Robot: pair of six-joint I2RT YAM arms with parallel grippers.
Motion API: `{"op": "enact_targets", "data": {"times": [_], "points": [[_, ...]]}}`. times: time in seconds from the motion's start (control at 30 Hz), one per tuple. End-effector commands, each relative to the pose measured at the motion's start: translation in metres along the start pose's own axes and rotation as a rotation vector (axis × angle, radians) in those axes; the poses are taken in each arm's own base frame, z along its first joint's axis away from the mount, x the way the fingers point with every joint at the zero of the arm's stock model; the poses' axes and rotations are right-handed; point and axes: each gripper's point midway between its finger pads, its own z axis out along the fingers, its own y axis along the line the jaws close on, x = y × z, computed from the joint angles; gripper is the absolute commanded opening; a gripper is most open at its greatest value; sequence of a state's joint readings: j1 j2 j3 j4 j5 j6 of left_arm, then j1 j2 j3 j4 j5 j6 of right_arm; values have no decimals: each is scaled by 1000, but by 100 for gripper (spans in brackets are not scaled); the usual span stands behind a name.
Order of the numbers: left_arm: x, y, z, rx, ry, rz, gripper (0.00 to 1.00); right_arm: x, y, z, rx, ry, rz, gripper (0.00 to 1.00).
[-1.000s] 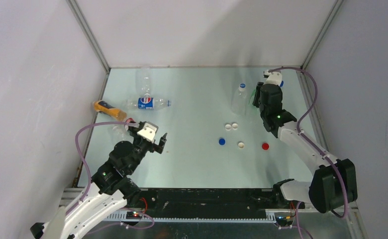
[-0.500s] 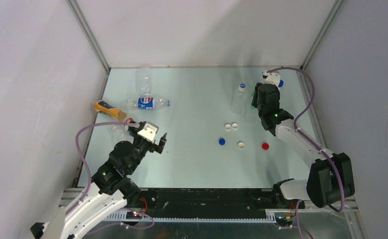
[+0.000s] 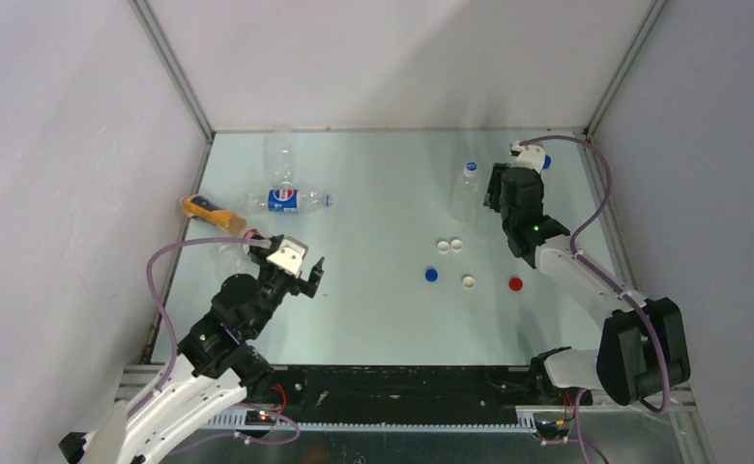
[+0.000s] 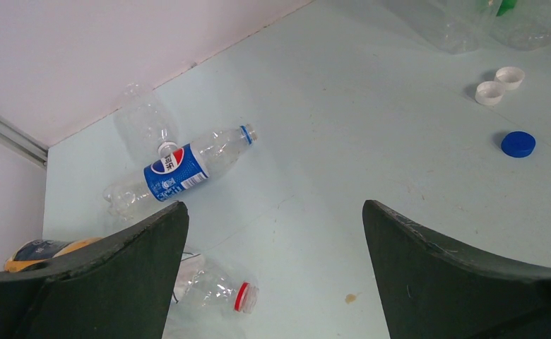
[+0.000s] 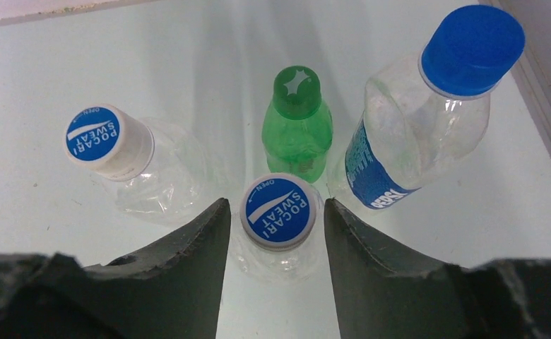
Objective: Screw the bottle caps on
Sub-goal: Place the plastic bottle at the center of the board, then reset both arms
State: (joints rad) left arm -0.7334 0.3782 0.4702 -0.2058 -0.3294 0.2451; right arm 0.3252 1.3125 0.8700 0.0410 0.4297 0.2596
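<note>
My right gripper (image 5: 277, 206) is open, its jaws standing a little off either side of the blue-and-white cap (image 5: 280, 212) that sits on an upright clear bottle (image 5: 287, 258). Behind it stand a green capped bottle (image 5: 297, 134), a clear bottle with a matching blue-and-white cap (image 5: 107, 135) and a blue-capped labelled bottle (image 5: 428, 120). In the top view the right gripper (image 3: 502, 193) is at the back right. Loose caps lie mid-table: two white (image 3: 450, 246), blue (image 3: 432, 275), cream (image 3: 469, 281), red (image 3: 516, 284). My left gripper (image 4: 274, 212) hangs wide open and empty above the table.
At the left lie a blue-labelled clear bottle (image 4: 177, 169), an orange bottle (image 4: 43, 248), a clear bottle with a red neck ring (image 4: 216, 289) and another clear bottle (image 4: 142, 116). The enclosure walls close in at the left, back and right (image 3: 605, 222).
The right gripper's jaws have opened off the capped bottle's cap, and that arm has shifted slightly. The left arm has not moved.
</note>
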Motion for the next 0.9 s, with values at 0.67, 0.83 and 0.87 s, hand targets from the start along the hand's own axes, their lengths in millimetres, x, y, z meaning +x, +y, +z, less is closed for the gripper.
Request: {"op": "enact_targets", "data": {"times": [0.67,0.83,0.87], "points": [[-64,36,-40,-76,-134,-94,100,-93,-17,-172,-290,-311,78,99],[-90,64,-72,-149,-197,-130,100,-117,-49,-244,-305,-469,152,99],[-93,68,-76,-160,-203,-134,100,-116,-54,-249,-297,-469,155,99]]}}
